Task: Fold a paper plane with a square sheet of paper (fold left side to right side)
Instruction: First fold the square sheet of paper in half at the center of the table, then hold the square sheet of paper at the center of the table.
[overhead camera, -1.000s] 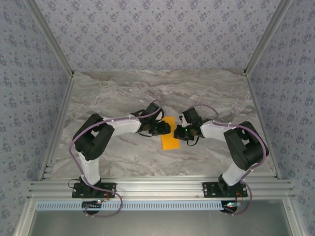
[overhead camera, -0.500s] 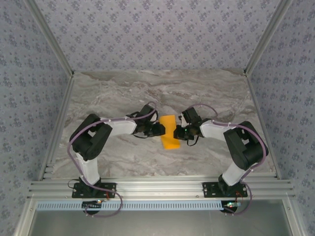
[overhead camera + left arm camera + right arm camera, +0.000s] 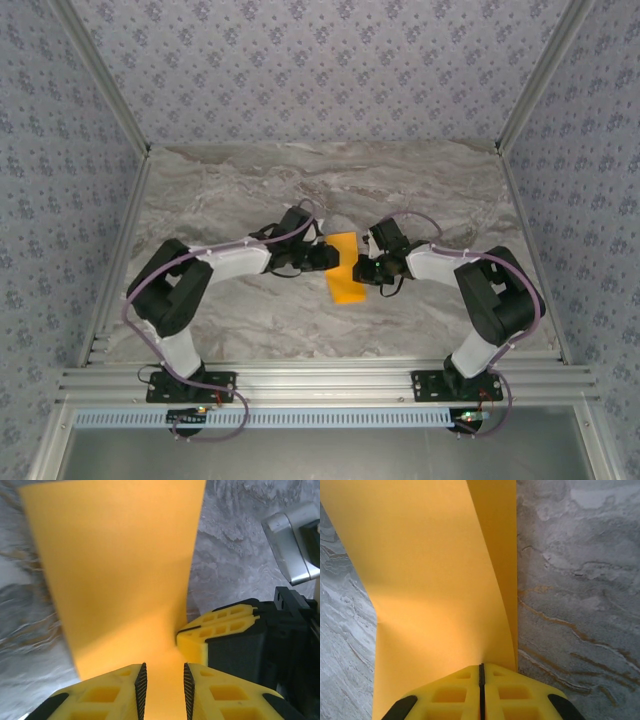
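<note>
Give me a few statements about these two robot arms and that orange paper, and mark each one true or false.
1. The sheet of paper is plain orange-yellow. True.
2. It lies on a wooden table. False: the table has a grey marbled surface.
3. The right gripper has its fingers pressed shut on the paper's edge. True.
4. The left gripper has its fingers squeezed tightly together. False: a gap stands between them, and the paper shows through it.
5. The two grippers sit far apart, at opposite edges of the table. False: they meet at the sheet, one on each side of it, near the middle of the table.
</note>
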Controlling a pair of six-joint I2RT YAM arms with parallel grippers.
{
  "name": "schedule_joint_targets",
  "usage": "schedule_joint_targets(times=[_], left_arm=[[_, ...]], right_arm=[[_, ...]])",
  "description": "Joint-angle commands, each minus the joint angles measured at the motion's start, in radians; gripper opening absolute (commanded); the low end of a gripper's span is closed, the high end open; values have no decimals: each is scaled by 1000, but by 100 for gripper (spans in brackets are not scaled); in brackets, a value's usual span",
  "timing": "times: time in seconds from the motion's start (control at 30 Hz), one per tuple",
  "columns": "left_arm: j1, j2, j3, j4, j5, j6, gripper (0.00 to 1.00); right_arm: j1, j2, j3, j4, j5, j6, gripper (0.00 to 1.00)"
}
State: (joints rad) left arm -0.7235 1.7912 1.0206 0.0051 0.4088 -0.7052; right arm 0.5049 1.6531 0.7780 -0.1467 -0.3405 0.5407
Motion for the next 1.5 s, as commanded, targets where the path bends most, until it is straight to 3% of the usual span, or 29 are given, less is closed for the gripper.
schedule_joint_targets(times=[0.0,0.4,0.83,1.13,1.47], left_arm=[[-12,75,53,39,8,-21,27],[-54,123,53,-31,-66,-6,27],[-70,158,28,-73,-109,-15,26],[-70,161,27,-71,-107,-16,25],[-77,120,14,-71,-94,15,25]], right_arm=[[8,52,-24,-133,61,-13,10],[7,6,-1,-90,0,-28,10],[-55,-23,173,-173,-62,-90,11],[-74,126,265,-60,-144,-53,10],[-72,249,289,-93,-93,-44,10]])
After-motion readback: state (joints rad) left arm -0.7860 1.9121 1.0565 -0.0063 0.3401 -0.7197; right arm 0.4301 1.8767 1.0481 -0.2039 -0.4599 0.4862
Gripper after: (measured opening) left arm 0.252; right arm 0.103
